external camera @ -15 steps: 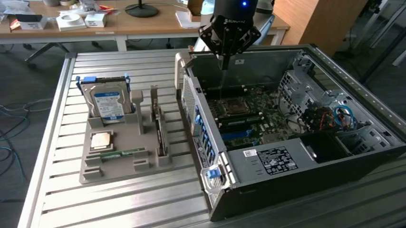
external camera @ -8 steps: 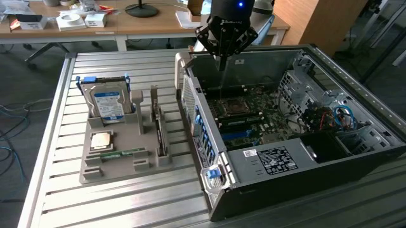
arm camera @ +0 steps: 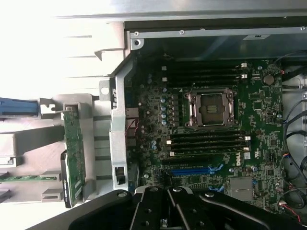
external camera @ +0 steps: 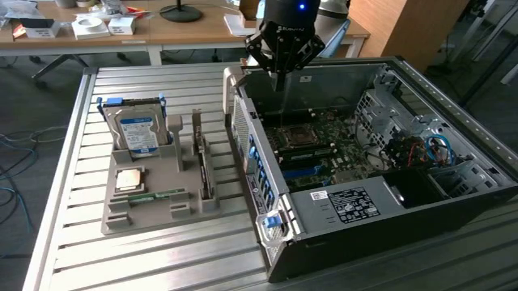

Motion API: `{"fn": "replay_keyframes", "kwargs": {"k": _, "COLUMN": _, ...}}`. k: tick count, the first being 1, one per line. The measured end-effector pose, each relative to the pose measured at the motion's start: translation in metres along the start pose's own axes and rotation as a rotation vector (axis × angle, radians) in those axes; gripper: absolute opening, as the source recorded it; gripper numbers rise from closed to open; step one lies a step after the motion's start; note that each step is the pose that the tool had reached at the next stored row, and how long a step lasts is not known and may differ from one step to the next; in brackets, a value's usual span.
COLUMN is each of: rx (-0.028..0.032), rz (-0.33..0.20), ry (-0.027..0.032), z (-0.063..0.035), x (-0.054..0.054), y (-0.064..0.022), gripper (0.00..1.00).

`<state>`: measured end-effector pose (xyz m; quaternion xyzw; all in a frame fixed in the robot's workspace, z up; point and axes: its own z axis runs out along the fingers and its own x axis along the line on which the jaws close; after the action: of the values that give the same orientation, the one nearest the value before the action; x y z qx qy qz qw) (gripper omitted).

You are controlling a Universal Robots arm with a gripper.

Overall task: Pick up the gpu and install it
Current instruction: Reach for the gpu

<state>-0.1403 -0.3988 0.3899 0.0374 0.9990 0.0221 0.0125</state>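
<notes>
The tool [external camera: 279,82] hangs over the far end of the open computer case [external camera: 453,182], fingers pressed together and holding nothing. The gpu [external camera: 204,163] is not yet picked up. It stands on edge in the grey holder [external camera: 150,182] on the table [external camera: 97,254], in the slot nearest the case. Its long axis runs parallel to the case's side wall, from the table's far edge toward the near one, with the silver bracket apparently at the far end. A good pick probably calls for the fingers spread across the card's thin faces, gripping mid-length on the top edge and lifting straight up out of the slot.
</notes>
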Motion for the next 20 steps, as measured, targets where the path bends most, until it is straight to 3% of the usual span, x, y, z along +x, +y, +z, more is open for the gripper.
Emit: {"fn": "replay_keyframes", "kwargs": {"k": 20, "rx": 0.0001, "rz": 0.000, "ry": 0.0000, "z": 0.0023, "x": 0.019, "y": -0.0016, "gripper": 0.11}}
